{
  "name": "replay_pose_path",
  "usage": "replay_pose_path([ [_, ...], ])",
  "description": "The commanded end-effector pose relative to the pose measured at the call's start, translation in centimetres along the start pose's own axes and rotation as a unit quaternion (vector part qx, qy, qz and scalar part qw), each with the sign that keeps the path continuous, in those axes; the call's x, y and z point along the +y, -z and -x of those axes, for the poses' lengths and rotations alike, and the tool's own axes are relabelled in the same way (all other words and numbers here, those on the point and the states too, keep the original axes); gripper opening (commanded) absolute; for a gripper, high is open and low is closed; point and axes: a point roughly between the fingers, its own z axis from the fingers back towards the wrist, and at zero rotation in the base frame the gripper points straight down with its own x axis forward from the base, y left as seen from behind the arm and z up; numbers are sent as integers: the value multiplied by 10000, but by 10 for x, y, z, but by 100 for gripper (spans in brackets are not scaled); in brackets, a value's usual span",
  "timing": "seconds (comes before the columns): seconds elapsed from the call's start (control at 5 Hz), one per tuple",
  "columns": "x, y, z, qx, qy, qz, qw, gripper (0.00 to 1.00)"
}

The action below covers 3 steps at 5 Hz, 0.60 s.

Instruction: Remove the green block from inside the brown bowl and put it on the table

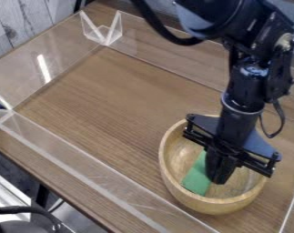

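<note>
The tool (225, 167) points straight down into the brown bowl (174, 164), its fingers drawn in narrow beside the upper end of the green block (199, 179), not gripping it. The block leans inside the bowl, near the surface's (113, 100) front right corner, so a top-down pinch suits lifting it clear of the rim.

From my view the tool (225, 167) covers the upper end of the green block (197, 179), so I can't see all of it. The arm (222, 23) runs off the top edge, and the tabletop (113, 100) off the right.
</note>
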Motion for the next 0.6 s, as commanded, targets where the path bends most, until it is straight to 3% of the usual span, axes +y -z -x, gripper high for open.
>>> replay_pose_path([
  [0.0, 2, -28, -5, -392, -13, 150, 9991, 0],
  [0.4, 14, -67, -6, -696, -109, 107, 9975, 0],
])
